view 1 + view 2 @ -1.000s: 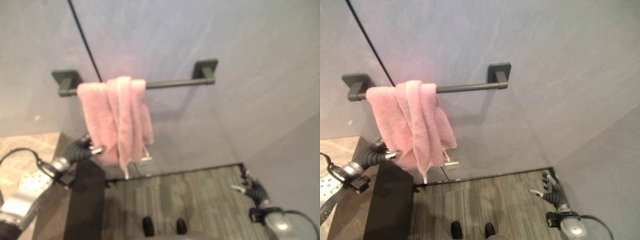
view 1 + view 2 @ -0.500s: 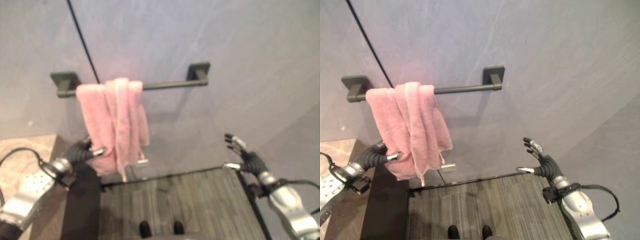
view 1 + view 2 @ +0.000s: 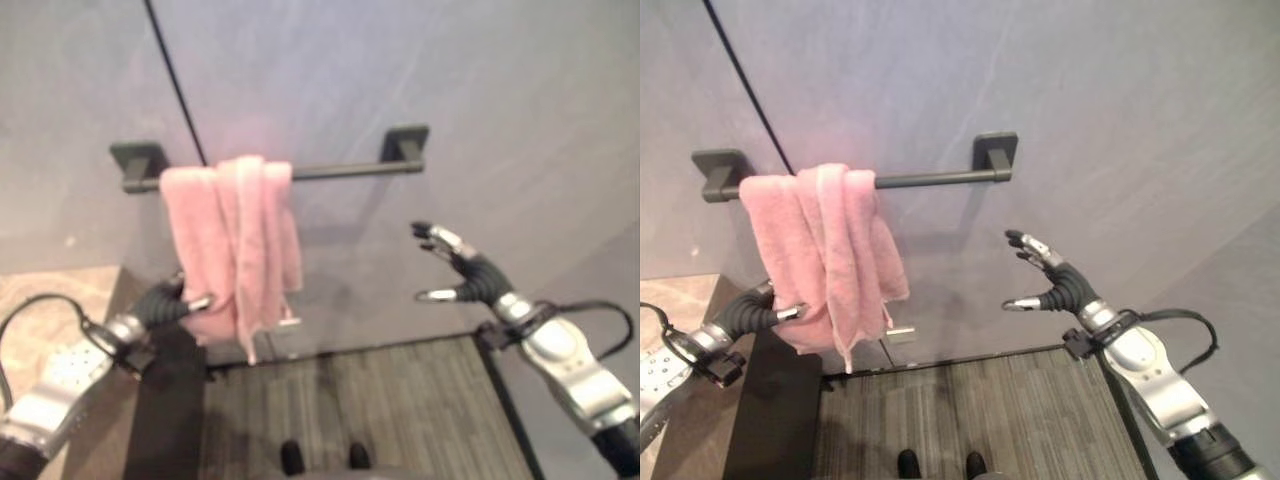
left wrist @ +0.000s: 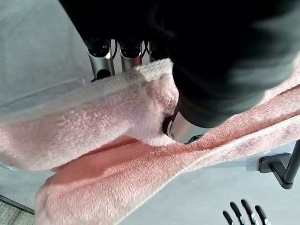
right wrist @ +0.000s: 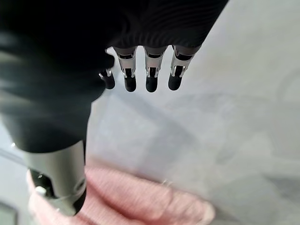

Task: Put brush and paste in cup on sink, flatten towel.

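A pink towel (image 3: 235, 240) hangs bunched in folds at the left end of a dark wall bar (image 3: 340, 168). My left hand (image 3: 745, 312) is at the towel's lower left edge. In the left wrist view its thumb (image 4: 183, 131) presses into the towel (image 4: 93, 140) with the fingers behind the cloth, pinching it. My right hand (image 3: 1055, 285) is raised in the air to the right of the towel, below the bar's right mount. It is open with spread fingers (image 5: 150, 79) and holds nothing. The towel's lower end (image 5: 140, 201) shows past it.
A beige stone counter (image 3: 50, 300) lies at the lower left, with a dark cabinet side (image 3: 170, 400) under it. Grey plank flooring (image 3: 400, 400) runs below the wall. A black seam (image 3: 175, 80) runs down the grey wall behind the bar.
My right hand has risen from near the floor and moved left toward the towel. The left hand stays on the towel's lower edge.
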{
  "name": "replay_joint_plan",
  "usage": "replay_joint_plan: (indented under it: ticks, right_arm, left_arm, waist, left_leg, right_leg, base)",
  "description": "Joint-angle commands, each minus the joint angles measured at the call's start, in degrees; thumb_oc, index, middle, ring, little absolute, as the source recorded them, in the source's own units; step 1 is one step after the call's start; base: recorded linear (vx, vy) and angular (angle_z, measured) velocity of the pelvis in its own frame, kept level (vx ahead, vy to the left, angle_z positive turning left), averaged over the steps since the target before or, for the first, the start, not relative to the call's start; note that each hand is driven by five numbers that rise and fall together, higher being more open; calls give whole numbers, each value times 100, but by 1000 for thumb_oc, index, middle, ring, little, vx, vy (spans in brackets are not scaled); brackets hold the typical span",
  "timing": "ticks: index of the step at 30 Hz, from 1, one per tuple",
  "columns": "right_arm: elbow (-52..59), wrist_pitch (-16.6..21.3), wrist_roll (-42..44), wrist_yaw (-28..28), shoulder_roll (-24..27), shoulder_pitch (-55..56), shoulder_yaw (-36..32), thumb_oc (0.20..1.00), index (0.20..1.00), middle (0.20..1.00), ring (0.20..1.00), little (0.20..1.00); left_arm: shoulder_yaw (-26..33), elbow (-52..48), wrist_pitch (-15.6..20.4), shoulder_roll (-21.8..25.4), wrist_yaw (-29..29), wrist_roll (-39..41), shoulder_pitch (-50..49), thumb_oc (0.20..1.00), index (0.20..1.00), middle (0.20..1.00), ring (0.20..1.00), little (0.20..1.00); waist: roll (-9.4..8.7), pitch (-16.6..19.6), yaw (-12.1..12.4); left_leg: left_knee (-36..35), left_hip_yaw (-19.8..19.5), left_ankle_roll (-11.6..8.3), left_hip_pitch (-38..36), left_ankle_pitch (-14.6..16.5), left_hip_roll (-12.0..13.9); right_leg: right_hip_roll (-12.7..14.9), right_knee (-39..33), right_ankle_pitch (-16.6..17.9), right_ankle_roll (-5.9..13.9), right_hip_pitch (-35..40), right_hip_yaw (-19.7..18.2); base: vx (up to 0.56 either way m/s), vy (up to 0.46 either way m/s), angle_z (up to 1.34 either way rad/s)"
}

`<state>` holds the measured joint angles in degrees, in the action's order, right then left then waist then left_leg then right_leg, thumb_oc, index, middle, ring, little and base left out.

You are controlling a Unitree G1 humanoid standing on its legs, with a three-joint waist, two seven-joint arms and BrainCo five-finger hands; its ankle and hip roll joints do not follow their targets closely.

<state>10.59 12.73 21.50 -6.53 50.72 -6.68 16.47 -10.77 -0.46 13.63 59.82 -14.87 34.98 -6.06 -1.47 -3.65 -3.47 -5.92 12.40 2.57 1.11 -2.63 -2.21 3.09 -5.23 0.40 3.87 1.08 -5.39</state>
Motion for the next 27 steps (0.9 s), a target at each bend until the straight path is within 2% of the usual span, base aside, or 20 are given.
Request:
replay_joint_plan:
  ticks: [1, 9, 21, 22, 27]
  right_arm:
    - [290, 160, 390, 8, 83, -670, 255, 1000, 1000, 1000, 1000, 1000]
    - [-234, -68, 880, 66, -183, -1634, 1058, 1000, 1000, 1000, 1000, 1000]
    - [-512, -278, 652, 230, -504, -2344, 1520, 1000, 1000, 1000, 1000, 1000]
    - [-581, -350, 586, 279, -667, -2513, 1654, 1000, 1000, 1000, 1000, 1000]
    - [-584, -425, 572, 289, -819, -2642, 1760, 1000, 1000, 1000, 1000, 1000]
  left_arm:
    - [71, 99, 194, 206, 139, 95, 454, 200, 200, 200, 200, 200]
    - [-113, 115, 158, 205, 217, 213, 680, 200, 200, 200, 200, 200]
    - [-188, 241, 124, 85, 356, 182, 929, 200, 200, 200, 200, 200]
    - [-186, 293, 100, 3, 391, 183, 938, 200, 200, 200, 200, 200]
    - [-124, 301, 67, -44, 410, 172, 926, 200, 200, 200, 200, 200]
  waist:
    - [-151, 44, 168]
    - [-241, -41, 326]
    - [-310, -117, 449]
    - [-307, -131, 482]
    - [-326, -133, 516]
  left_leg:
    - [92, -92, 192, -72, 773, -97]
    - [92, -161, 172, 55, 706, -84]
    - [92, -255, 146, 174, 634, -70]
    - [92, -257, 147, 177, 631, -63]
    - [92, -263, 142, 172, 628, -46]
  right_leg:
    - [279, 23, 83, 336, -161, 359]
    - [265, 23, 107, 301, -253, 420]
    - [235, 23, 112, 244, -327, 472]
    - [235, 23, 112, 233, -327, 477]
    - [229, 23, 98, 222, -318, 493]
  base:
    - [-35, -11, 2]
    - [-12, -3, 2]
    - [-1, -3, 2]
    - [0, 0, 0]
    - [0, 0, 0]
